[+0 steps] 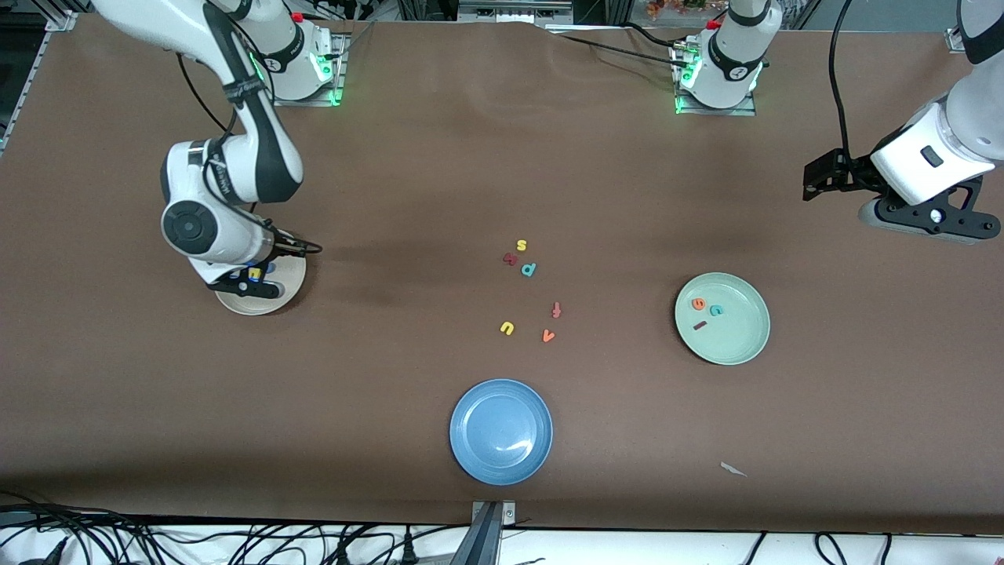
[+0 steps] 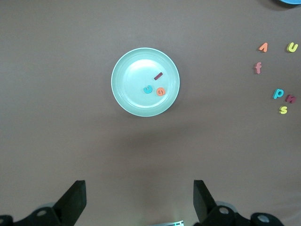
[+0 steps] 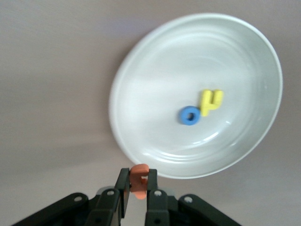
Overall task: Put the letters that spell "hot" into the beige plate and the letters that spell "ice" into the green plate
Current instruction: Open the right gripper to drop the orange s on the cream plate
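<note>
1. Right gripper point(image 3: 137, 184) clamped on orange t point(image 3: 139, 178), hovering over rim of beige plate point(image 3: 141, 70).
2. In that plate: yellow h point(image 3: 210, 101) touching blue o point(image 3: 190, 115).
3. Left gripper point(image 2: 138, 200) spread wide, nothing held, waiting high above the table.
4. Green plate point(image 2: 127, 96) holding teal c point(image 2: 148, 89), orange e point(image 2: 161, 91), maroon i point(image 2: 158, 76).

Matt brown table point(image 1: 439, 157) covering, slightly wrinkled. Beige plate point(image 3: 155, 66), green plate point(image 2: 124, 89), blue plate point(image 1: 471, 447): smooth, glossy, w/ highlights. Letters look like matt foam, e.g. orange t point(image 3: 138, 178), blue o point(image 3: 189, 115). Gripper fingers point(image 3: 123, 186) matt black plastic.
</note>
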Motion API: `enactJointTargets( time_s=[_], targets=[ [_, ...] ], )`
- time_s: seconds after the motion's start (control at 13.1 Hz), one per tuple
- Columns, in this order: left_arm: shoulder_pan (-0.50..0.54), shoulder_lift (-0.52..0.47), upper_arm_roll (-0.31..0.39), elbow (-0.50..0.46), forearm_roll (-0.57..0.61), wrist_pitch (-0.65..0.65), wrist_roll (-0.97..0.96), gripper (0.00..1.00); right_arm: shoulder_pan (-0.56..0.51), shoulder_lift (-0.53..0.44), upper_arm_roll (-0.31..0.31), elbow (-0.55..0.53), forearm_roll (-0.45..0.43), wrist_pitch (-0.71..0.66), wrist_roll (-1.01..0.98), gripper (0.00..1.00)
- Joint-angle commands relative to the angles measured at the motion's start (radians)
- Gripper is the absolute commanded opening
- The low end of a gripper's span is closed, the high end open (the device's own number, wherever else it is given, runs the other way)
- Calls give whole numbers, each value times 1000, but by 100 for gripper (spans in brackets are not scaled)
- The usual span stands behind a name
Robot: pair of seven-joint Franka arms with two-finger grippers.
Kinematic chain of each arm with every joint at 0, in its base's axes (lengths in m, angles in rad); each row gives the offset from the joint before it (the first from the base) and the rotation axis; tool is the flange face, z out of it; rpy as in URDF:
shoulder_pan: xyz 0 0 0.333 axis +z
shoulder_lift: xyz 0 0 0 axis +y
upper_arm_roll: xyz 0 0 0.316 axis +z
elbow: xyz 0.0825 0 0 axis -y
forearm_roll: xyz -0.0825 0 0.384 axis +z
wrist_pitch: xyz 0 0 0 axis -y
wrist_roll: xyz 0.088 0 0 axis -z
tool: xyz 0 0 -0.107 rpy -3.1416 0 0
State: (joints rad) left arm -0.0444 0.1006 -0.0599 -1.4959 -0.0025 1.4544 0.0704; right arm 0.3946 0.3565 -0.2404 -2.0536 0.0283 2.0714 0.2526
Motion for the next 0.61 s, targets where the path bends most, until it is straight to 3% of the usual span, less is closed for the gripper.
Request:
enactJointTargets(
  time_s=[0.0, 0.23, 0.3, 0.38, 0.53],
  targets=[
    [-15, 8, 17, 13, -14, 1, -9, 100, -6, 41, -19, -23, 1, 10, -65, 0],
    [-18, 14, 17, 13, -16, 3, -18, 100, -29, 77, -17, -26, 1, 59, -99, 2],
    [-18, 14, 17, 13, -16, 3, -20, 100, -33, 87, -19, -25, 5, 71, -108, 12],
    [-18, 18, 17, 13, -16, 7, -18, 100, -33, 82, -17, -23, 5, 69, -110, 37],
    [-18, 19, 17, 13, -16, 18, -20, 100, -33, 53, -19, -14, 7, 61, -108, 97]
  ],
)
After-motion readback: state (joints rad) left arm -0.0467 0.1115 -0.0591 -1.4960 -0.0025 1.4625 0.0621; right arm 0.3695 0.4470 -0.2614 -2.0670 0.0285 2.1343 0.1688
